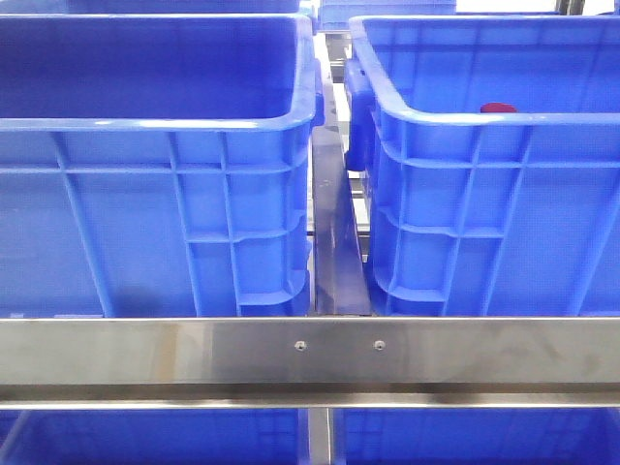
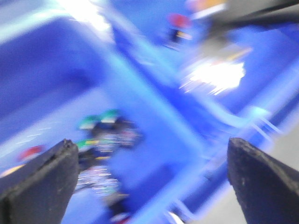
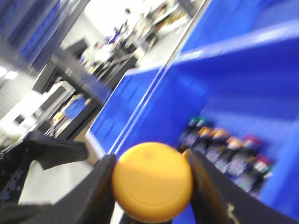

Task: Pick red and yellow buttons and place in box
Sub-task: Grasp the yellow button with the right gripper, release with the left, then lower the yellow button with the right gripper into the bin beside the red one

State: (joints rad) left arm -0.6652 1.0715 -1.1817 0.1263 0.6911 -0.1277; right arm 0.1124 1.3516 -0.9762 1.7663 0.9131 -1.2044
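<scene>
My right gripper is shut on the yellow button, a round yellow-orange cap held between the two dark fingers. Behind it is a blue crate holding several coloured push buttons. My left gripper is open and empty over a blue crate; this view is blurred. A small red cap lies in that crate beside green-capped parts. In the front view two blue crates stand side by side, left and right. A dark red cap shows just above the right crate's near rim. Neither gripper is in the front view.
A steel shelf rail runs across in front of the crates, with a narrow dark gap between them. More blue crates sit below the rail. Another red-capped part shows in the left wrist view beyond a crate wall.
</scene>
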